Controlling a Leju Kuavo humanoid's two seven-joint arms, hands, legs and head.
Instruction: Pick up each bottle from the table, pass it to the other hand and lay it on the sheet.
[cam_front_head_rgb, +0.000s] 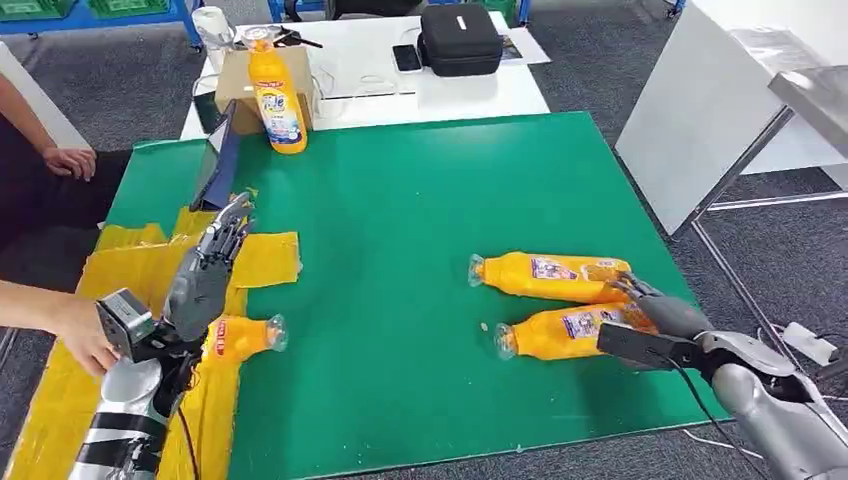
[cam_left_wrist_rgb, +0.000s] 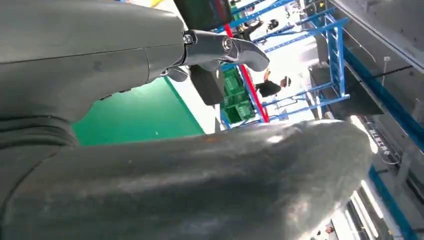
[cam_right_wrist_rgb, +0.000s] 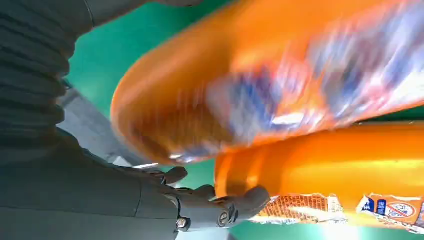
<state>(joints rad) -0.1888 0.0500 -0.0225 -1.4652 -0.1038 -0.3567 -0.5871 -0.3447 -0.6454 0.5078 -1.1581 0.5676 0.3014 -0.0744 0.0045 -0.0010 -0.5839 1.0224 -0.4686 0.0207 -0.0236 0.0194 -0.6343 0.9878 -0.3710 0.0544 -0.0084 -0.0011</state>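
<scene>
On the green table (cam_front_head_rgb: 420, 250), the right robot hand (cam_front_head_rgb: 655, 315) is open at the base of the nearer of two lying orange bottles (cam_front_head_rgb: 560, 333), the other bottle (cam_front_head_rgb: 545, 275) just beyond, while the left robot hand (cam_front_head_rgb: 210, 265) hovers open-fingered above the yellow sheet (cam_front_head_rgb: 120, 270), where a third bottle (cam_front_head_rgb: 240, 337) lies.

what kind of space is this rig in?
Looks like a lab or workshop test bay, not a home: a green work table on grey carpet, blue racking holding green crates, and a white bench with a black equipment case.
</scene>
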